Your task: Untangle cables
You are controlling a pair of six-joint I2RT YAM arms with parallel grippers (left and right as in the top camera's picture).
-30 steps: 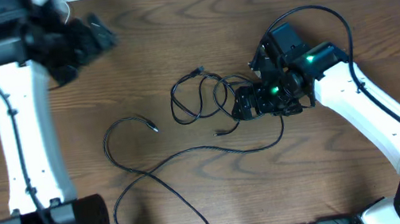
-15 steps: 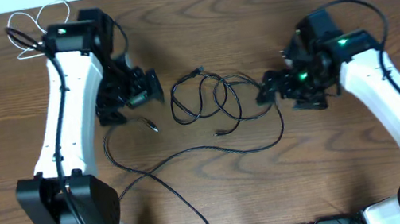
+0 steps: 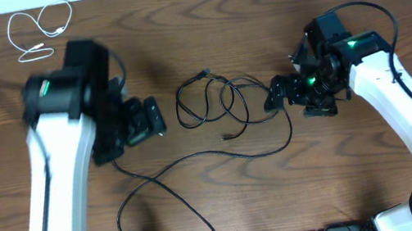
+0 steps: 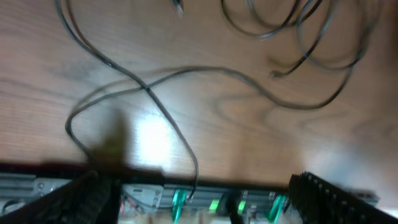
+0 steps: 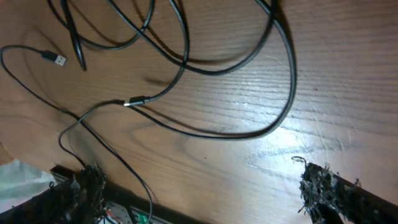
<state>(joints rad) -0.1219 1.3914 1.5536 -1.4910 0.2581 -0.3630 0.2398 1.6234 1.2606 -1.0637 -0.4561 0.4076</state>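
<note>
Black cables (image 3: 179, 110) looped between left gripper (image 3: 156, 117), right gripper (image 3: 269, 97); both spread — empty

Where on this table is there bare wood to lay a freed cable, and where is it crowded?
Bare wood: the far strip between the white cable and the right arm, and the near patch between the long black cable and that arm. Crowded: the middle, where the black tangle lies between the left gripper and right gripper.

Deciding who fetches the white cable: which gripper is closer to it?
Left. The left gripper sits just toward the table's middle from the white cable in the far corner; the right gripper is well across the table, past the black cable tangle.
</note>
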